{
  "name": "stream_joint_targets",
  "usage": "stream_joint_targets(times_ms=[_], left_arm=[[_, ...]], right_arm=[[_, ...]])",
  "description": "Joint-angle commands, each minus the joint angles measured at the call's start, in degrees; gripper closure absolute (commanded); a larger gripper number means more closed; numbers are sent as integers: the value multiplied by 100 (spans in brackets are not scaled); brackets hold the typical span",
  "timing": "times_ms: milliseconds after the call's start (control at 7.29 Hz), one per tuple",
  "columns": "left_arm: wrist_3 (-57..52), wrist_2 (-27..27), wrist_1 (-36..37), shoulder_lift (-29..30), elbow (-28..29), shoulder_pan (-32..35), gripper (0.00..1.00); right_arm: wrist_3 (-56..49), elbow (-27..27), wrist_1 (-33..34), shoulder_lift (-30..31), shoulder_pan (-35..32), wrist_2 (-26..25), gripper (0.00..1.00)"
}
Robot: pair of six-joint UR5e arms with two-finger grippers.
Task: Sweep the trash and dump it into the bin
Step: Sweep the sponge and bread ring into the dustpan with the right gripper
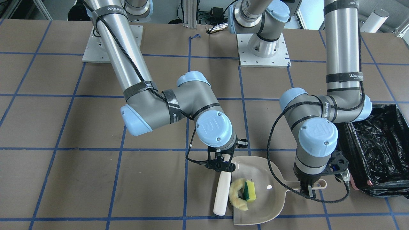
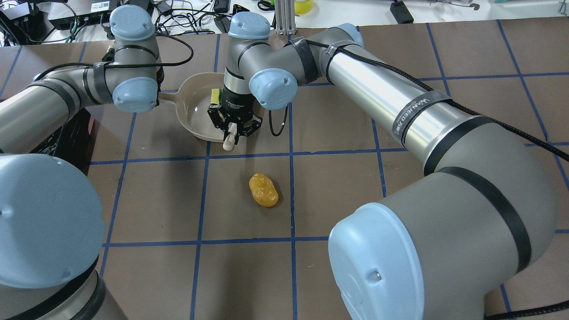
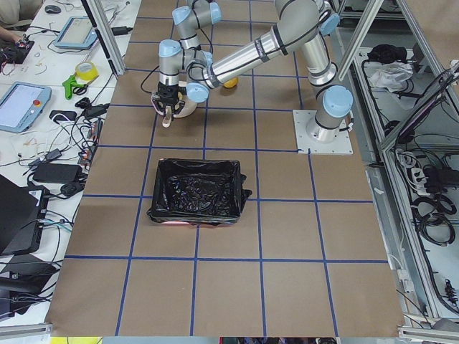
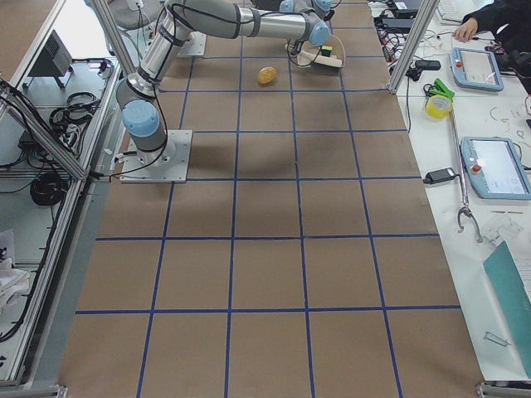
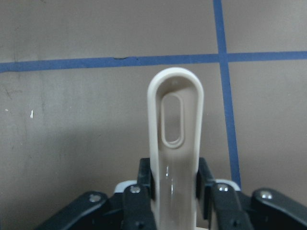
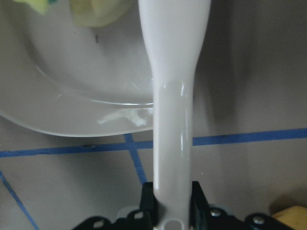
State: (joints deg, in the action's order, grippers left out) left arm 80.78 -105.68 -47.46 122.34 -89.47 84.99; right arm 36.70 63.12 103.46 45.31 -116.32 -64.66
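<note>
Overhead exterior: clamps brush (image 2: 228, 142) in right gripper (image 2: 234, 130), dustpan handle (image 5: 173, 120) in left gripper (image 5: 174, 178), with potato lump (image 2: 263, 190) loose on table (image 2: 355, 200) at five o'clock from brush, long axis eleven-to-five, nearer the right gripper.

You see: potato-like lump (image 2: 263, 190) glossy orange-yellow | ring slice (image 1: 236, 191) pale cream | sponge (image 1: 251, 192) yellow, dark green side | dustpan (image 1: 271, 199) beige | brush (image 1: 222, 191) cream | bin (image 1: 383, 143) black-lined, pink corner | table (image 1: 64, 121) brown, blue grid

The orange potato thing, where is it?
In the overhead view the potato lump lies on the table mid-frame, outside the dustpan and nearer the robot than it.
</note>
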Motion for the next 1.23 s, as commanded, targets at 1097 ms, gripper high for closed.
stream_joint_targets(times_ms=[1097], left_arm=[[-150, 73, -79, -605, -744, 18, 100]], right_arm=[[-1332, 2820, -1689, 3163, 407, -1813, 98]])
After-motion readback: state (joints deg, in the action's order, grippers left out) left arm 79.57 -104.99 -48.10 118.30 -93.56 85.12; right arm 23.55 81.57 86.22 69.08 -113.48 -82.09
